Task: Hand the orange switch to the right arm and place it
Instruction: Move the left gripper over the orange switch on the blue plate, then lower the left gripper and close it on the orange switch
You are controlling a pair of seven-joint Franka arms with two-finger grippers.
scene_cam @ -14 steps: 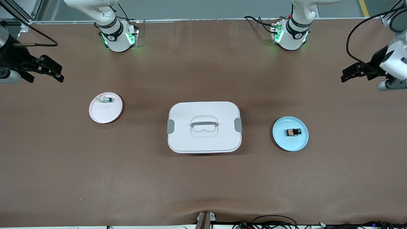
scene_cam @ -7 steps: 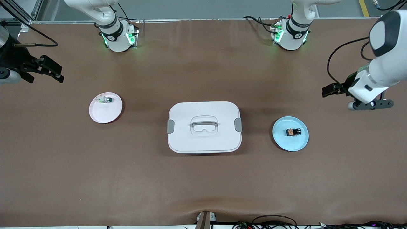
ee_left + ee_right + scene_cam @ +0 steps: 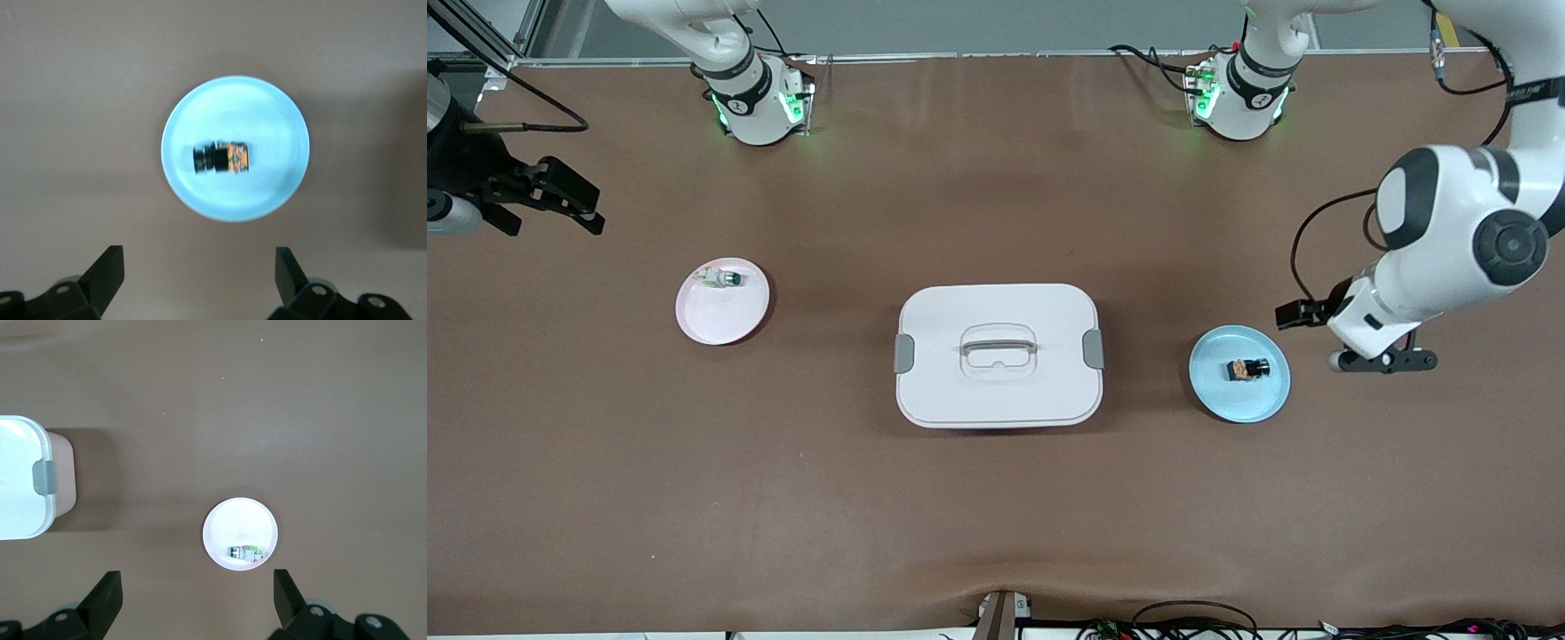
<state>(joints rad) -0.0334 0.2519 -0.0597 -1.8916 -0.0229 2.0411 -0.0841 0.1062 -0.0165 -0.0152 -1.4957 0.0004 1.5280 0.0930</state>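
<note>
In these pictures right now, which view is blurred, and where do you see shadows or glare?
Left wrist view: soft and blurred, the orange switch on the blue plate smeared. Right wrist view: sharp, the white box throws a dark shadow on the table. Front view: sharp, with green lights glowing at both arm bases.

We see the orange switch (image 3: 1249,368) (image 3: 221,158) lying on its side near the middle of a round pale blue plate (image 3: 1221,396) (image 3: 267,113), toward the left arm's end of the table. It is a tiny part: a black cylindrical end joined to a blocky end with an orange face.
</note>
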